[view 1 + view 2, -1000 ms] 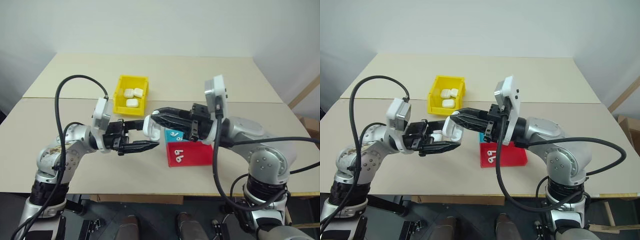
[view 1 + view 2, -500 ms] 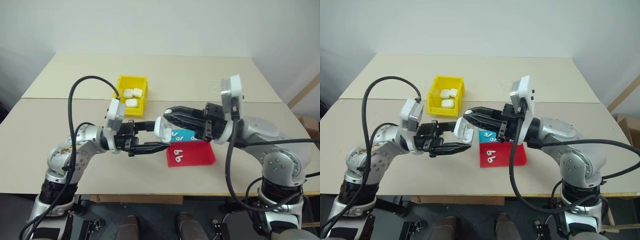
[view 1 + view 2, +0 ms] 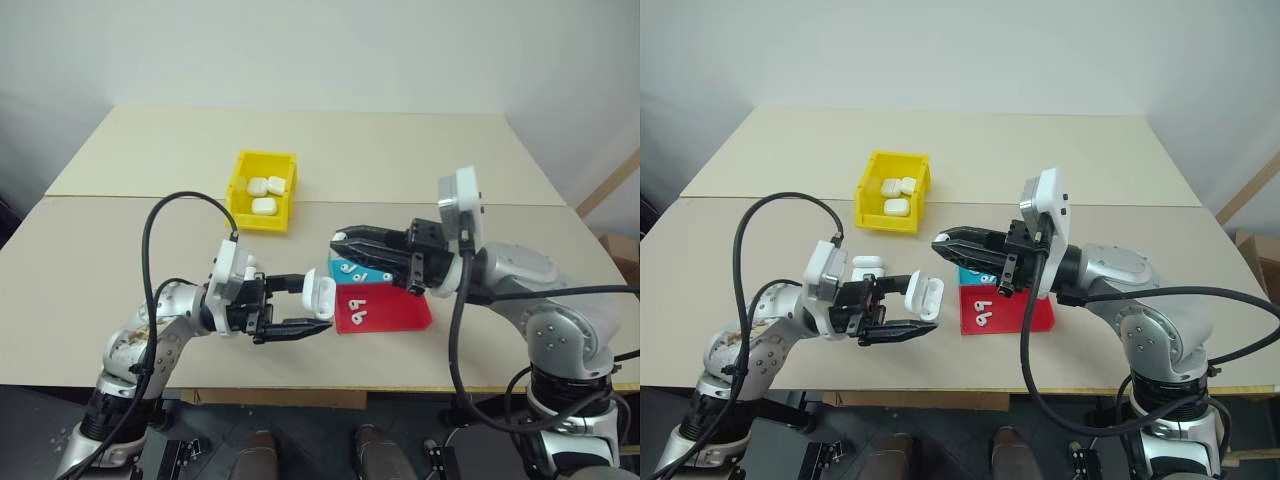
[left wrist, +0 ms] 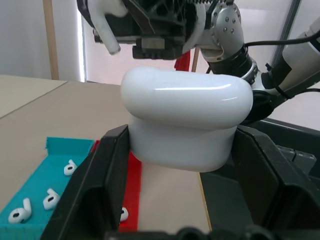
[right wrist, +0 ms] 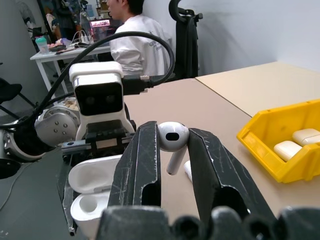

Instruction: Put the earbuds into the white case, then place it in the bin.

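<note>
Gripping a glossy, rounded white case (image 3: 319, 297) with its hinged lid open, the left gripper (image 3: 300, 310) holds it well above the matte beige table (image 3: 400, 150), while the right gripper (image 5: 172, 150) pinches a smooth, short-stemmed earbud (image 5: 172, 140) between its scuffed black fingers. More earbuds lie on the flat blue tray (image 4: 45, 185) and red tray (image 3: 390, 310). Behind, the yellow plastic bin (image 3: 262, 172) holds three closed cases before a plain white wall.

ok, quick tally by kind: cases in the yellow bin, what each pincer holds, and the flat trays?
cases in the yellow bin: 3
open case in the left pincer: 1
earbud in the right pincer: 1
flat trays, blue tray and red tray: 2
total: 7
</note>
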Motion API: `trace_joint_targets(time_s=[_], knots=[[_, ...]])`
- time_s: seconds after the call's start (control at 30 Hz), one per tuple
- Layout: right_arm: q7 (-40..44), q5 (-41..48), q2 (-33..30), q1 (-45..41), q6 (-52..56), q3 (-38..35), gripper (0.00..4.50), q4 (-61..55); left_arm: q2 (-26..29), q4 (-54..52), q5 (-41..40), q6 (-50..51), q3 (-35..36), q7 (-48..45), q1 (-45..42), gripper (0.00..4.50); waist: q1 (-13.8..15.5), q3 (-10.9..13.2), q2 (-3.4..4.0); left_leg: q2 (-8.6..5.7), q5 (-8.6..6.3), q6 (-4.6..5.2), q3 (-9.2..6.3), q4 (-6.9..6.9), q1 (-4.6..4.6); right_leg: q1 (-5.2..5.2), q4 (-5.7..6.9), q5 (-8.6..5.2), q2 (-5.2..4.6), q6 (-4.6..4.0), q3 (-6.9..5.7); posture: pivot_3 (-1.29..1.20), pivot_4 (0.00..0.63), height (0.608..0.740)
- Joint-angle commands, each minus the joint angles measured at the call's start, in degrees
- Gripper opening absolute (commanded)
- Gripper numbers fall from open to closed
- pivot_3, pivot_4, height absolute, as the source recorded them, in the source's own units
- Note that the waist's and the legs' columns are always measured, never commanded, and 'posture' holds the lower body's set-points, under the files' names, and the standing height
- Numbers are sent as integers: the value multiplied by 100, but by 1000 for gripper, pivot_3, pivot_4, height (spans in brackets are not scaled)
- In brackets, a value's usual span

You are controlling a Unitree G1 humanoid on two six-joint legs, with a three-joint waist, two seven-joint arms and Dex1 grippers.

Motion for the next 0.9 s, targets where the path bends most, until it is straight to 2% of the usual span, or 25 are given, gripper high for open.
trace_joint_targets(time_s=[0.03, 0.27, 0.5, 0.63, 0.9], knots=[[48, 67, -58, -19, -236, 20, 627, -174, -10, -86, 50, -297, 26, -133, 66, 2787, 0, 0, 0, 0, 0, 0, 0, 0, 1, 1, 0, 0, 0, 0, 0, 0, 150, 740], [309, 126, -234, 144, -374, 138, 627, -307, -30, -166, 5, -92, -26, 111, -238, 2787, 6, 0, 0, -1, 0, 0, -1, 0, -1, 2, -5, 0, -1, 1, -1, 0, 150, 740], [375, -300, -281, 302, -716, 509, 627, -337, 5, -277, -68, -31, -6, 171, -211, 2787, -13, 0, 0, 0, 0, 0, 0, 0, 2, 2, -2, 0, 1, 1, 0, 0, 150, 740], [334, -290, -270, 279, -797, 472, 627, -304, 120, -68, -383, 390, 207, 223, -783, 2787, 10, 1, -1, 0, 0, 0, -2, 0, 0, 2, -2, 0, 1, 1, -2, 0, 150, 740], [263, -215, -314, 290, -879, 442, 627, -349, 137, -105, -520, 690, 250, 281, -1044, 2787, -5, 0, 0, 0, -1, 2, -2, 0, 1, 4, -6, -1, 1, 2, -3, 0, 150, 740]])
